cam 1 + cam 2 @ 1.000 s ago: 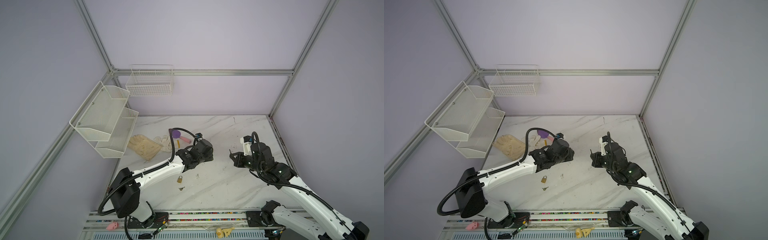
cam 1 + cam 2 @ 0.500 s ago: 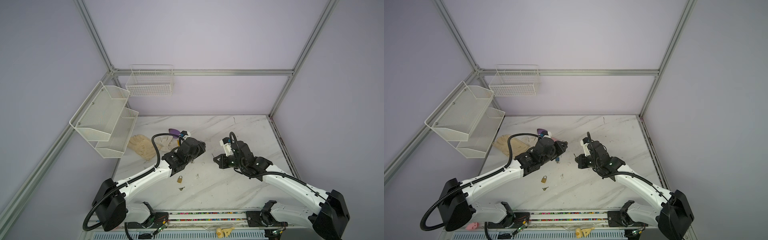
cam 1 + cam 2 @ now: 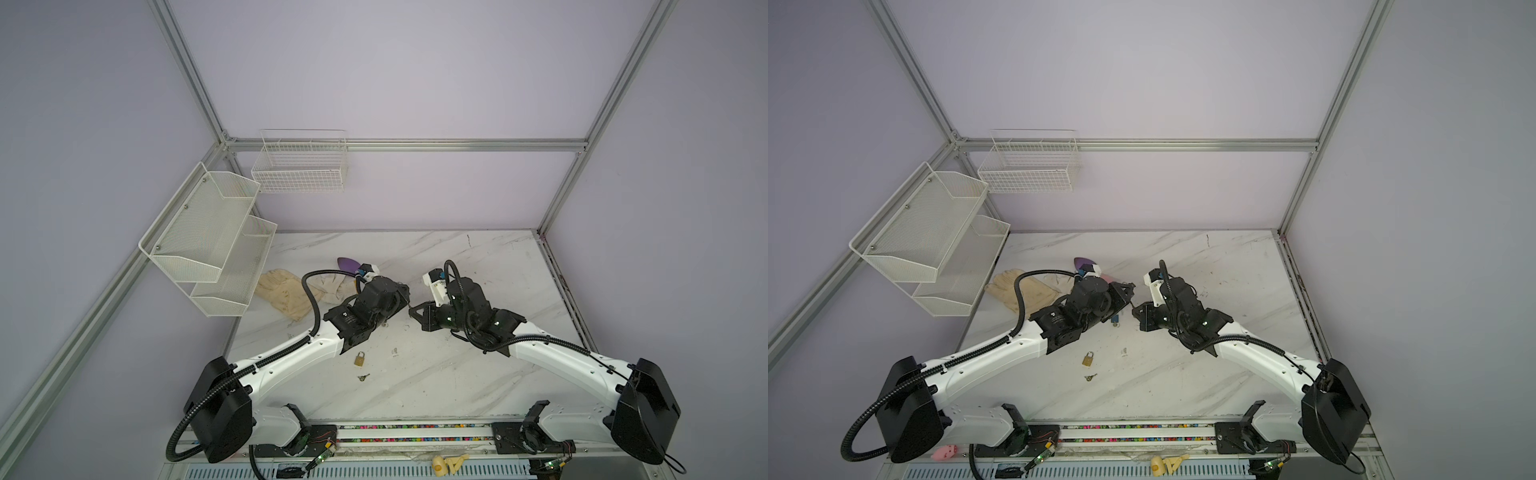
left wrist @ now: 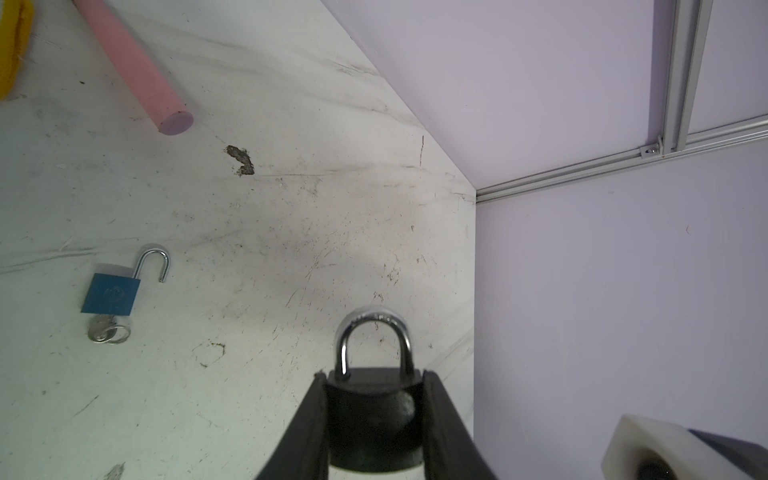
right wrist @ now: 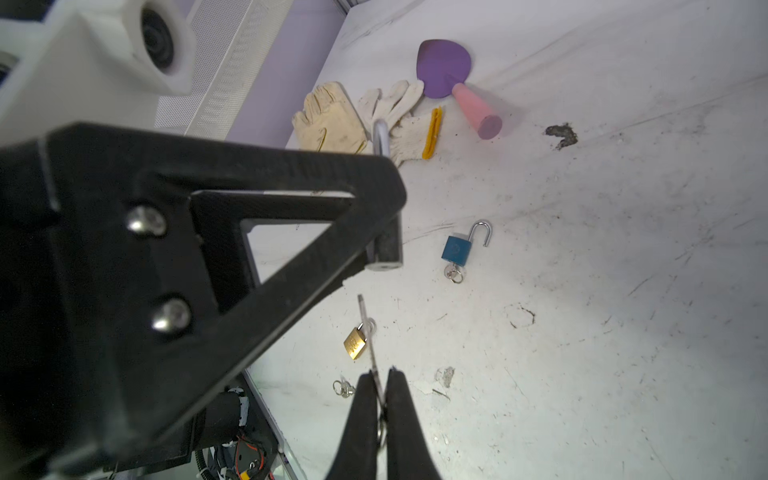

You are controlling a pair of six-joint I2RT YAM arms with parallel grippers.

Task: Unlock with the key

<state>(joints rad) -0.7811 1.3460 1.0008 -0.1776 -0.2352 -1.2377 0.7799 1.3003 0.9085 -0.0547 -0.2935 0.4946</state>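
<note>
Two end effectors: facing each other above the worktop (image 3: pixel 457 257), at the centre of both top views.
Left end effector (image 4: pixel 374 376): clamping on the black padlock (image 4: pixel 372 419), whose shackle is closed.
Right end effector (image 5: pixel 380 372): pinching the key (image 5: pixel 368 328), with the tip pointing toward the padlock base and just apart from it.

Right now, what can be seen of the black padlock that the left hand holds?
The black padlock has a dark, matte body and a shiny metal-looking shackle, which is closed. The left hand clamps the body from both sides, the shackle pointing away from the hand. In the right wrist view its pale bottom face shows; the key in the right hand points toward it but does not touch it.
</note>
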